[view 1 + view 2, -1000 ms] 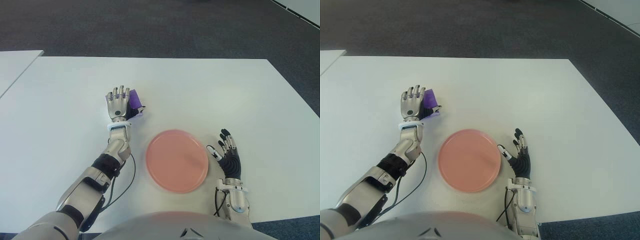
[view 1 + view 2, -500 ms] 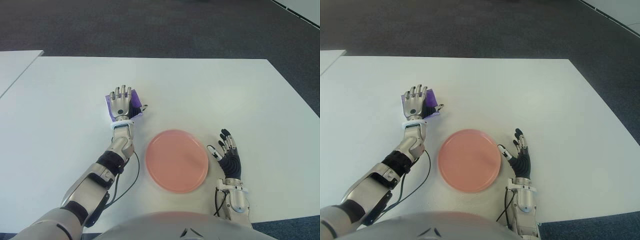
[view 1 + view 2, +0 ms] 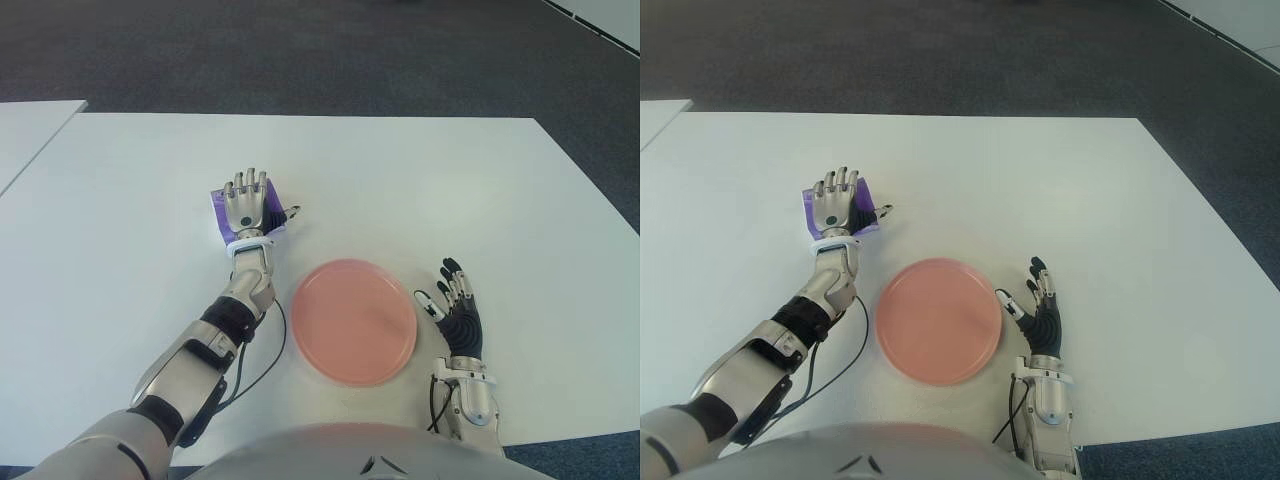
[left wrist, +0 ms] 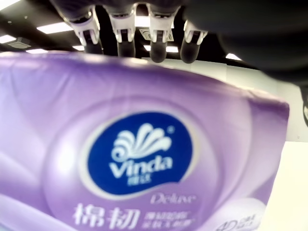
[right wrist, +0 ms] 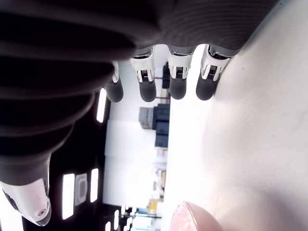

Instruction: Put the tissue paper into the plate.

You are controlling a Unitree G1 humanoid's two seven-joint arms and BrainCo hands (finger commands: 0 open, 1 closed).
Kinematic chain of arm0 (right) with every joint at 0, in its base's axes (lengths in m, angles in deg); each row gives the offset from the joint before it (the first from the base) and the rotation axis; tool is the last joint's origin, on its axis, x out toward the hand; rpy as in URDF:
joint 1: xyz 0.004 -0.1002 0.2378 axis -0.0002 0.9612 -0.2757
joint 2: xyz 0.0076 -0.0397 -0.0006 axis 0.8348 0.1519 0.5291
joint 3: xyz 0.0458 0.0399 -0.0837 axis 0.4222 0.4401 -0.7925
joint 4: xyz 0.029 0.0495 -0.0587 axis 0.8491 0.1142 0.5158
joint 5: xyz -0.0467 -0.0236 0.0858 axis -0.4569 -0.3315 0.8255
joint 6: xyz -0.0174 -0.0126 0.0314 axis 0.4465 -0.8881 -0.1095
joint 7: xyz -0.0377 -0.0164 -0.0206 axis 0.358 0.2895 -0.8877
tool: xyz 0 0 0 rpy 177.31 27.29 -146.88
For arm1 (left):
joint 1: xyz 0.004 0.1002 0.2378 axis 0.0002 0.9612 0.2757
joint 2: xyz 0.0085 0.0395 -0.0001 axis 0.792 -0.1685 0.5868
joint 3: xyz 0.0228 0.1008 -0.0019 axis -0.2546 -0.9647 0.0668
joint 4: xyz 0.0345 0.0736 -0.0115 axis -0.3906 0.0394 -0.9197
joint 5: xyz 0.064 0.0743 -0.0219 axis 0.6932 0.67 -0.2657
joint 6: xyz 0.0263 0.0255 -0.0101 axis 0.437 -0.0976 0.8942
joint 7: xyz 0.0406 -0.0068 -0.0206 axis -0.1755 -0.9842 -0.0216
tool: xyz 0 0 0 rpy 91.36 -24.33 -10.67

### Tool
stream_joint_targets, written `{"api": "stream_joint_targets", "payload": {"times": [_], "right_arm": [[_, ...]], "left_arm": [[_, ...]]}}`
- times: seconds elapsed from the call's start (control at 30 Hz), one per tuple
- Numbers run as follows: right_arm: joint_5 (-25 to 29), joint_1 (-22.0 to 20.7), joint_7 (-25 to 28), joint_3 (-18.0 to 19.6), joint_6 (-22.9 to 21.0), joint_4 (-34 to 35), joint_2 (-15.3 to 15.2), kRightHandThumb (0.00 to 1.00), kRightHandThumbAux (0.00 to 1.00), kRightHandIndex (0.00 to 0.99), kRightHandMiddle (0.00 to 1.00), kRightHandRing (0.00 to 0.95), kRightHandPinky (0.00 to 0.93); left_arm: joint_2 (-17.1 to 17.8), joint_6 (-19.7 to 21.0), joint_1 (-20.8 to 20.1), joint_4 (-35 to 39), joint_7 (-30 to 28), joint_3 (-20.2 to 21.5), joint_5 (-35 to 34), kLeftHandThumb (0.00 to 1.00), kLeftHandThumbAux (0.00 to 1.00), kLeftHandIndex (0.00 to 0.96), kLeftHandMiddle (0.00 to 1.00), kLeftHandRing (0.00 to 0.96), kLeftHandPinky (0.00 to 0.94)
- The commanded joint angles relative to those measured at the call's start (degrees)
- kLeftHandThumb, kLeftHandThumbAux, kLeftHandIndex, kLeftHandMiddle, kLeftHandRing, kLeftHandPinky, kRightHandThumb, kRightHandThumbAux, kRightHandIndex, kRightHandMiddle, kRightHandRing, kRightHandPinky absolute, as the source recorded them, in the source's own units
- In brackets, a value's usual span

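The tissue paper is a purple Vinda pack (image 4: 144,159) lying on the white table (image 3: 450,200) at the left of centre. My left hand (image 3: 248,205) is spread flat over the pack, fingers straight and thumb out toward the right. Only purple edges of the pack (image 3: 217,207) show around the hand in the eye views. I cannot tell whether the palm touches it. The pink round plate (image 3: 354,321) lies near the table's front, to the right of the pack and nearer to me. My right hand (image 3: 458,310) shows just right of the plate, fingers (image 5: 178,82) relaxed and holding nothing.
A black cable (image 3: 265,360) loops along my left forearm beside the plate's left rim. A second white table (image 3: 25,130) stands at the far left. Dark carpet lies beyond the table's far edge.
My left hand has shifted right and slightly forward, from over the pack's left part to over its middle. The plate and my right hand have not moved.
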Motion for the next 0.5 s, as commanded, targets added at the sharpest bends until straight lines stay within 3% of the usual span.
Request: {"api": "stream_joint_targets", "payload": {"times": [0.03, 0.5], "right_arm": [[-0.39, 2.73, -0.32, -0.25, -3.32, -3.01, 0.6, 0.1, 0.609, 0.037, 0.071, 0.024, 0.0], [-0.66, 2.76, -0.95, -0.26, -2.63, -3.31, 1.04, 0.101, 0.605, 0.052, 0.104, 0.048, 0.0]], "left_arm": [[-0.48, 0.34, -0.59, -1.41, 0.9, 0.55, -1.2, 0.142, 0.284, 0.099, 0.038, 0.018, 0.043], [-2.14, 1.21, -1.91, -3.19, 3.08, 1.77, -3.28, 0.16, 0.282, 0.11, 0.06, 0.034, 0.055]]}}
